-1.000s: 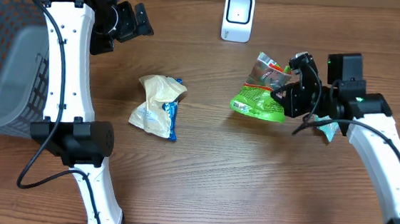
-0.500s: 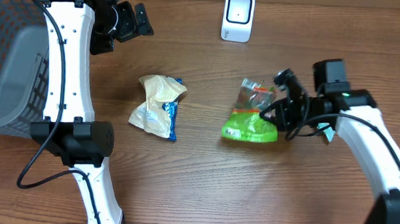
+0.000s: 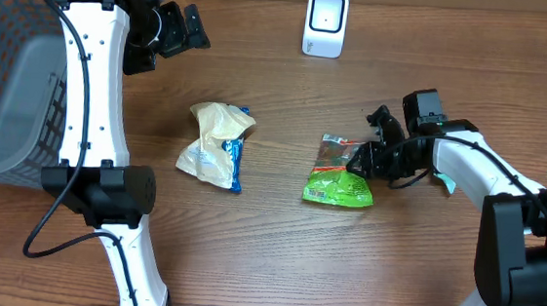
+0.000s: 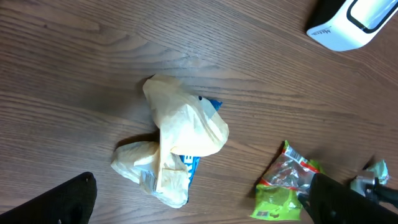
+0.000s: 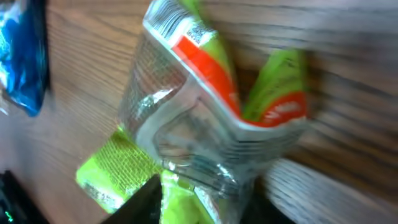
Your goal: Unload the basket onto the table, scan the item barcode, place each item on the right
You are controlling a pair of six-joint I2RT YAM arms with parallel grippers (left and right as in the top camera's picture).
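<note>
Now, from overhead, the green snack bag lies flat on the wood-grain surface, right of centre. Its lower half is glossy lime green and its top is crinkled clear film with a red band. The right gripper sits low at the bag's upper right corner, with the arm bent in from the right edge. Its fingers look partly parted about the clear film, but you cannot tell whether they pinch it. The white, rounded scanner stands at the far edge, well apart from the bag. A crumpled cream-and-blue packet lies left of centre, with bare wood between it and the bag. The left gripper hovers high at the far left, spread wide with nothing in it, beside the grey mesh basket.

Next, your left wrist view looks down on the packet, folded and creased like soft paper. The scanner is at the top right corner and the green bag at the lower right. A dark finger frames each lower corner, far apart.

Last, your right wrist view is blurred and close. It shows wrinkled clear film, a barcode strip along the bag's top edge and green print below, against the wood. A dark fingertip sits at the bottom edge, just beside the film.
</note>
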